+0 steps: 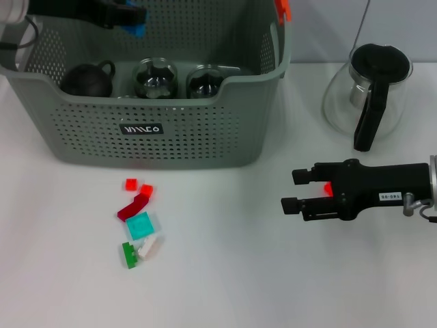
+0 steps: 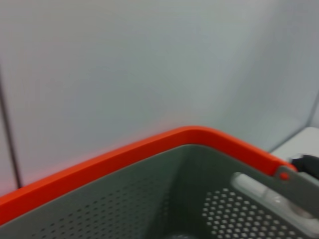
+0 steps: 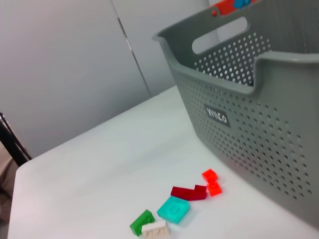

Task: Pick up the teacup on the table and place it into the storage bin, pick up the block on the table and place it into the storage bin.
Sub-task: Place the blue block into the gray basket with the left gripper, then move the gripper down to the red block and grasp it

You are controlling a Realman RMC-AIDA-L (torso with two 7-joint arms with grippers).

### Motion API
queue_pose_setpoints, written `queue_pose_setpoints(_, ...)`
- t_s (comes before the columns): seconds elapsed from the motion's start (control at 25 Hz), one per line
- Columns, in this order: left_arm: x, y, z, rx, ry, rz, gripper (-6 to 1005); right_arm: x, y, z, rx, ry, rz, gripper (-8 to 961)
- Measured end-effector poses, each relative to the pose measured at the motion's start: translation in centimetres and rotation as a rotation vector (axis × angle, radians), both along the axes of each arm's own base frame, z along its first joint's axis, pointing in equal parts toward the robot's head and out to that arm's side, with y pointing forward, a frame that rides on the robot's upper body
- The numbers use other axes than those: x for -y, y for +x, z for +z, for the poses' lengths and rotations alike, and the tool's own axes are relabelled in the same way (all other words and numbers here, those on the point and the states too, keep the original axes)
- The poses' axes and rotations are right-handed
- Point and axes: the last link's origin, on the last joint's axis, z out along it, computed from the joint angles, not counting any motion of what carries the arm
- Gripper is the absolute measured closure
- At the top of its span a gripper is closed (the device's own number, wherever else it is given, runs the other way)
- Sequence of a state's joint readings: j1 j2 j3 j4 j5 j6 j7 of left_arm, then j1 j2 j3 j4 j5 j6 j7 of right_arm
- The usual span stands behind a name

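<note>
The storage bin (image 1: 164,147) stands at the far left of the tabletop (image 1: 225,273), its black label (image 1: 141,128) facing me and an orange-red handle clip (image 1: 283,9) at its far right corner. Inside it sit a dark round teacup (image 1: 87,80) with its handle up, and beside that two clear glass cups (image 1: 155,77), all against the near wall. A loose cluster of blocks lies on the tabletop just in front of the bin: two small orange-red blocks (image 1: 138,187), a dark red block (image 1: 132,207), a teal block (image 1: 141,225), a white block (image 1: 148,247) and a green block (image 1: 129,255), the last three touching or nearly so. My left pincer (image 1: 126,15) hangs over the bin's far left part with something blue at its tip; its fingers are closed on it. My right pincer (image 1: 295,190) hovers low over the tabletop to the right of the bin, pointing toward the blocks and well apart from them, fingers spread and holding nothing. Behind it, at the far right, stands a glass carafe (image 1: 367,92) with a black lid and handle.
</note>
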State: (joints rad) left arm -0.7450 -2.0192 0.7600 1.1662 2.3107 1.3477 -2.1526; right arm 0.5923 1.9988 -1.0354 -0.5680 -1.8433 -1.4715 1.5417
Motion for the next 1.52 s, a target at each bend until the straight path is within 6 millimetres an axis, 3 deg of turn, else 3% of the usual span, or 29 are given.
queue_pose_setpoints(0.28,-0.5,-0.2,-0.1,-0.011,0.048,0.037,560,-0.2,0.3,0.3,0.019,0.004,-0.001,149)
queue_pose_setpoints(0.48,0.7,0.6,0.2,0.004,0.06,0.014,358,-0.6,0.3,0.8,0.031,0.014,0.004,150)
queue_pose_setpoints(0.6,2.9,1.6,-0.6,0.02,-0.013,-0.044,231,-0.9,0.5,1.2,0.046,0.024,0.004,150)
queue_pose_setpoints(0.72,6.8,2.8,-2.3,0.017,-0.17,-0.197,100,-1.1,0.9,1.4,0.07,0.041,-0.004,150)
queue_pose_setpoints(0.84,11.1,2.7,-5.2,0.004,-0.393,-0.361,47,-1.5,1.3,1.3,0.097,0.064,-0.014,150)
queue_pose_setpoints(0.96,13.9,1.2,-7.8,-0.001,-0.536,-0.448,47,-1.8,1.6,0.8,0.132,0.082,-0.015,150)
queue_pose_setpoints(1.12,15.6,-0.7,-9.9,0.024,-0.625,-0.498,47,-2.2,1.7,0.3,0.178,0.089,-0.01,151)
queue_pose_setpoints(1.52,15.9,-2.7,-12.0,0.096,-0.668,-0.481,48,-3.2,1.9,-0.2,0.298,0.103,0.023,149)
